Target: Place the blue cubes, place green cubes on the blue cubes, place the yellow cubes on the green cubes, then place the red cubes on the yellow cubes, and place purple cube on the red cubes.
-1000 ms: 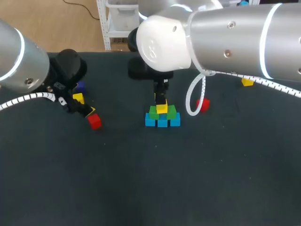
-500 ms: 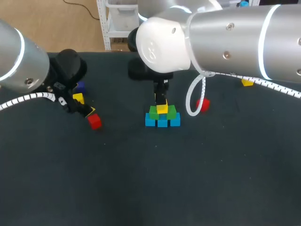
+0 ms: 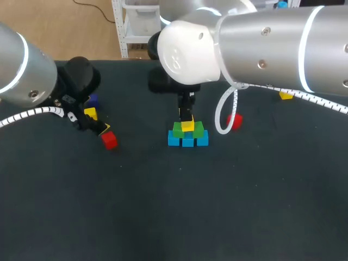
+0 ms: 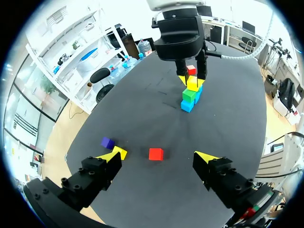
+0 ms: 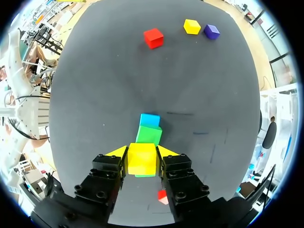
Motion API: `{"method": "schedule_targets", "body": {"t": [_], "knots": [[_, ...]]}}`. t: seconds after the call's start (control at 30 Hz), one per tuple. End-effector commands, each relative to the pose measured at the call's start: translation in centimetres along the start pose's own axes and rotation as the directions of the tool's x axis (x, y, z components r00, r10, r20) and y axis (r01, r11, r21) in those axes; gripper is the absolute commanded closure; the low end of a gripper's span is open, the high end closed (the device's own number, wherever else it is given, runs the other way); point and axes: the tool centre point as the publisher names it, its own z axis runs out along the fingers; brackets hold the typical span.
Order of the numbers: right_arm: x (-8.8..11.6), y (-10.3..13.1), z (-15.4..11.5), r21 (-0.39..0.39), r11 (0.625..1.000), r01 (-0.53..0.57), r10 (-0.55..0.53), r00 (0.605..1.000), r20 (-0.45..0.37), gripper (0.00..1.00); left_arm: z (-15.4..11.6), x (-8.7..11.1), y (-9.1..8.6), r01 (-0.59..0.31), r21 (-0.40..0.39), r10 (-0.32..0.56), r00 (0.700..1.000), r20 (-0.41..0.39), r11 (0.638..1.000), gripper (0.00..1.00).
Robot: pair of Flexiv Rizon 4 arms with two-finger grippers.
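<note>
Yellow cube (image 5: pixel 142 158) is gripped in the right claw (image 5: pixel 142 153), seemingly seated on the green cubes (image 3: pixel 177 131) above the blue cubes (image 3: pixel 187 141). It should be squared up, then released straight upward. The left claw (image 4: pixel 158 156) is spread wide over a red cube (image 4: pixel 156 154). The dark matte worktop (image 3: pixel 163 206) looks grippy. A second red cube (image 3: pixel 235 120) lies near the stack.

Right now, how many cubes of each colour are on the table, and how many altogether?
Blue cubes: 3
Green cubes: 2
Yellow cubes: 3, counting the yellow cube in the right gripper
Red cubes: 2
Purple cube: 1
Total: 11
</note>
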Motion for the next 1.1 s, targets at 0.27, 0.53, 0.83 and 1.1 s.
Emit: {"method": "schedule_targets", "body": {"t": [0.27,0.53,0.83,1.1], "knots": [[0.1,0.1,0.2,0.003,1.000,0.003,-0.003,1.000,0.006,0.00,0.0,0.1,0.1,-0.002,0.003,0.002,1.000,0.003,1.000,0.00],[0.1,0.1,0.2,0.000,1.000,0.004,-0.004,1.000,0.016,0.00,0.0,0.1,0.1,-0.002,0.003,0.002,1.000,0.003,1.000,0.00],[0.5,0.2,-0.6,0.021,1.000,-0.014,0.013,0.999,0.031,0.00,0.0,0.1,0.1,-0.002,0.003,0.002,1.000,0.003,1.000,0.00],[3.4,0.0,-2.2,0.069,0.992,-0.101,0.097,0.993,0.062,0.00,0.0,0.1,0.1,-0.002,0.003,0.002,1.000,0.003,1.000,0.00]]}}
